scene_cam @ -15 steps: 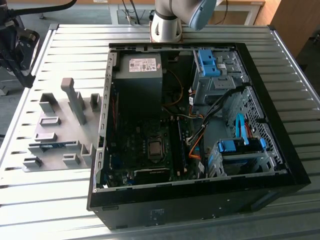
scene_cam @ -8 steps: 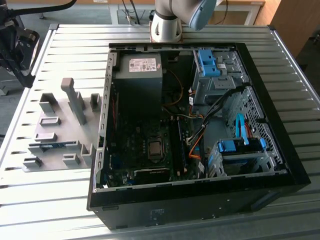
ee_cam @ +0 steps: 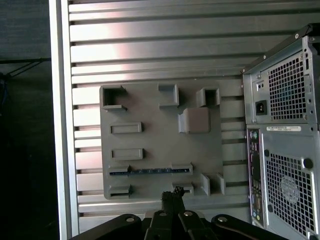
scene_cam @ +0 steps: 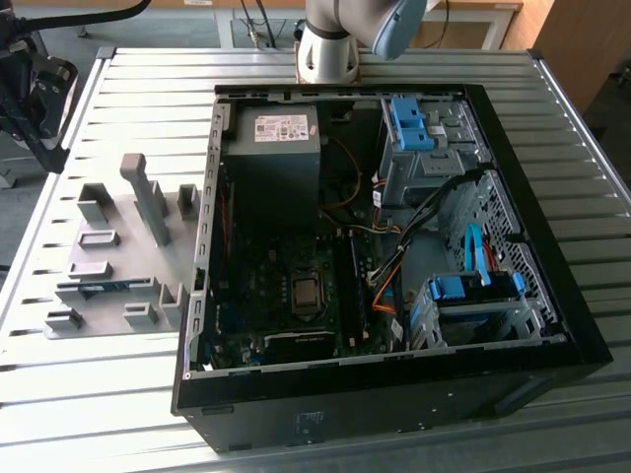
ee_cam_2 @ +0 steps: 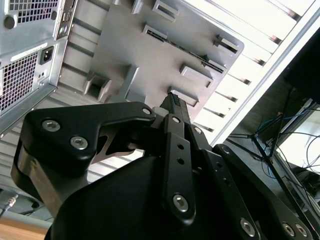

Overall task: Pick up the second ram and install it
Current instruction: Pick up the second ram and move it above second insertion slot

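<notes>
Listing the station as found: one slatted aluminium bench [scene_cam: 118, 394], one open black desktop computer case [scene_cam: 552, 325] laid on its side, and one flat grey plastic fixture plate with raised blocks [scene_cam: 133, 258], set at nine o'clock of the case in the exterior view.

Item, task part: the second ram, a thin long blue circuit-board stick [scene_cam: 104, 288]. It is lodged on edge between low grey blocks toward the six o'clock side of the plate in the exterior view. In the first wrist view it is seen as a blue strip [ee_cam: 150, 170] spanning two blocks. It is not touched by anything.

Item, tool: black two-fingered pincer [ee_cam: 172, 194], seen in both wrist views. Its fingers are pressed together and nothing is pinched between them. It is held above the bench, apart from the plate, with its tip [ee_cam_2: 172, 100] directed toward the plate's edge nearest the stick.

Item, destination: green motherboard [scene_cam: 266, 286] inside the case, with long black slots [scene_cam: 352, 286] at its three o'clock side. What the slots hold cannot be made out.

Progress, as judged: the stick has not been picked up, so both the grasp and the installation are left to be done.
</notes>
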`<state>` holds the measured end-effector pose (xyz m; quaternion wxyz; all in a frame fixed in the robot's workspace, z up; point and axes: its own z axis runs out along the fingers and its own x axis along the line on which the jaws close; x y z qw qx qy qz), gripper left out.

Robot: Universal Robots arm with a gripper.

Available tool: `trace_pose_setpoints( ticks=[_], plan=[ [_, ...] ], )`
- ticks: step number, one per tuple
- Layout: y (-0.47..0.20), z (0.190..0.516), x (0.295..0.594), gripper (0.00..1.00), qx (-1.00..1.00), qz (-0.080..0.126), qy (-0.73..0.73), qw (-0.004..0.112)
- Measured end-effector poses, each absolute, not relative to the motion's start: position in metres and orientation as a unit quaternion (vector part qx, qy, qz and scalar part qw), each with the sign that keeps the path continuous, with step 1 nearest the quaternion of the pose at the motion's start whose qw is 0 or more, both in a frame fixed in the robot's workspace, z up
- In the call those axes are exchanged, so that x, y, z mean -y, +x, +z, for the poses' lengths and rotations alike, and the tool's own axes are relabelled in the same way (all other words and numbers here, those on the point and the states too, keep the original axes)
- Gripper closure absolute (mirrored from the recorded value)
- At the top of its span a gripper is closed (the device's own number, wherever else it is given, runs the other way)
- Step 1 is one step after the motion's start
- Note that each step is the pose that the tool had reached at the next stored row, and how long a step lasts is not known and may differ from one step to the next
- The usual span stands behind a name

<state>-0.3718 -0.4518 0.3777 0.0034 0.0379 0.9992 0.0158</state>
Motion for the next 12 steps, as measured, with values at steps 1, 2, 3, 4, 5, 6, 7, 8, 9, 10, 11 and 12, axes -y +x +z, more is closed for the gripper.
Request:
trace_pose_setpoints(
  ticks=[1,2,3,4,5,6,7,8,9,10,11,12],
  plan=[
    [-0.3718,0.3777,0.4518,0.9,-0.999,0.016,0.038,0.003],
    [-0.3718,0.3777,0.4519,0.9,-0.999,0.016,0.036,0.003],
    [-0.3719,0.3777,0.4519,0.9,-0.999,0.016,0.032,0.003],
    [-0.3719,0.3777,0.4519,0.9,-1.0,0.016,0.026,0.003],
    [-0.3719,0.3777,0.4519,0.9,-1.0,0.016,0.021,0.003],
    [-0.3719,0.3777,0.452,0.9,-1.0,0.016,0.014,0.003],
    [-0.3719,0.3777,0.452,0.9,-1.0,0.016,0.007,0.003],
    [-0.3719,0.3777,0.4519,0.9,-1.0,0.016,-0.001,0.003],
    [-0.372,0.3777,0.4519,0.9,-1.0,0.016,-0.009,0.003],
    [-0.3721,0.3776,0.452,0.9,-1.0,0.016,-0.015,0.003],
    [-0.3722,0.3775,0.4521,0.9,-1.0,0.016,-0.021,0.003],
    [-0.3724,0.3775,0.4522,0.9,-1.0,0.016,-0.026,0.002]
  ],
)
